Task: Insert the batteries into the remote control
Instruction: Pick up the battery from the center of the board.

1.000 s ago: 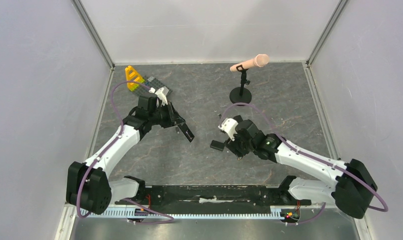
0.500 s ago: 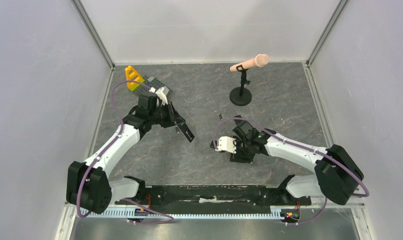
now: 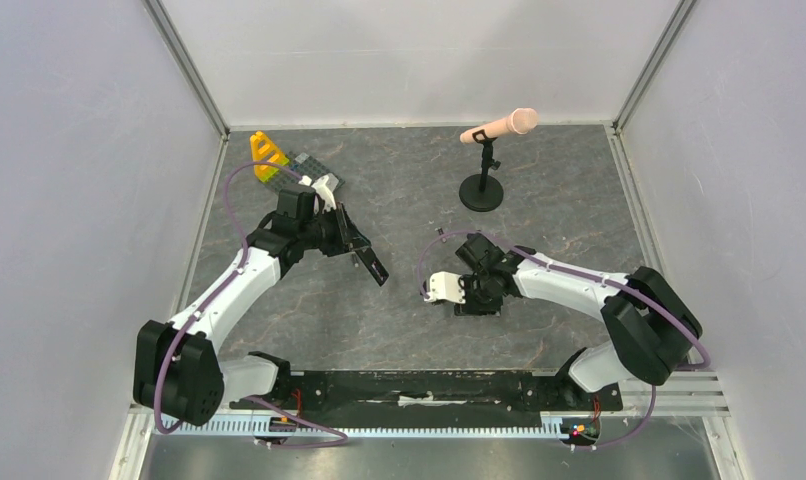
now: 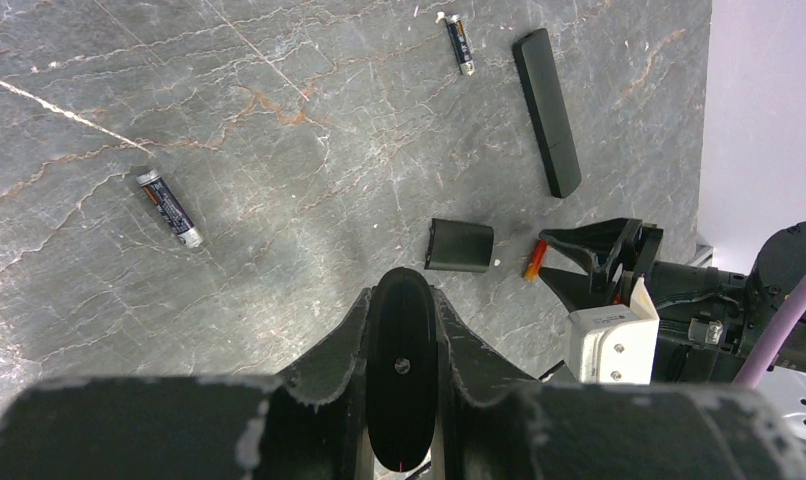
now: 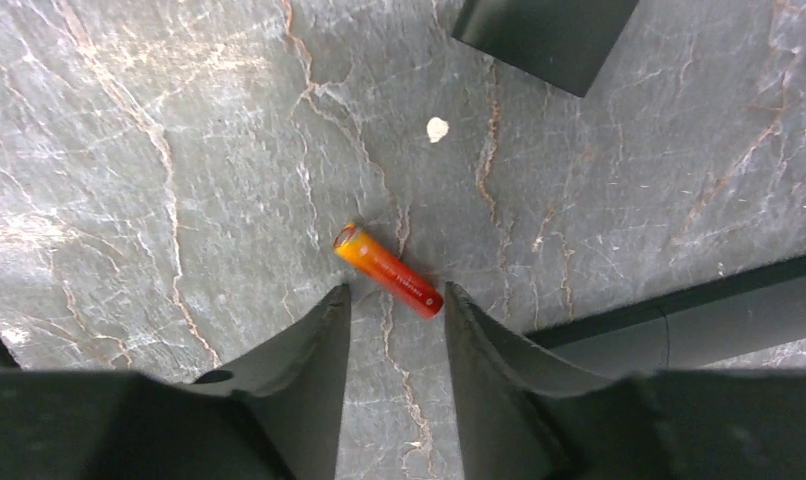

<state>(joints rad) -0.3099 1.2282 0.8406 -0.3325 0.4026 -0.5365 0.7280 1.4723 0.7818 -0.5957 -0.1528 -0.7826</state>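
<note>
My left gripper [image 4: 402, 300] is shut on the remote control [image 4: 402, 380], a slim black bar seen end-on between the fingers and held above the table [image 3: 371, 262]. A red-orange battery [image 5: 387, 270] lies on the stone surface just ahead of my right gripper [image 5: 396, 292]. That gripper is open, its tips either side of the battery's near end without clamping it. The same battery [image 4: 534, 260] shows in the left wrist view. Two dark batteries [image 4: 167, 206] [image 4: 460, 44] lie farther off. The small black cover [image 4: 459, 245] rests flat beside the red-orange battery.
Another slim black bar [image 4: 547, 112] lies on the table close to my right gripper, seen at the right wrist view's right edge [image 5: 739, 305]. A microphone on a stand [image 3: 484, 165] stands at the back. A yellow piece [image 3: 267, 152] and a grey board [image 3: 309, 166] sit back left.
My right arm has swung in and down over the red-orange battery, and its jaws have narrowed around it. The left arm and the remote have not moved.
</note>
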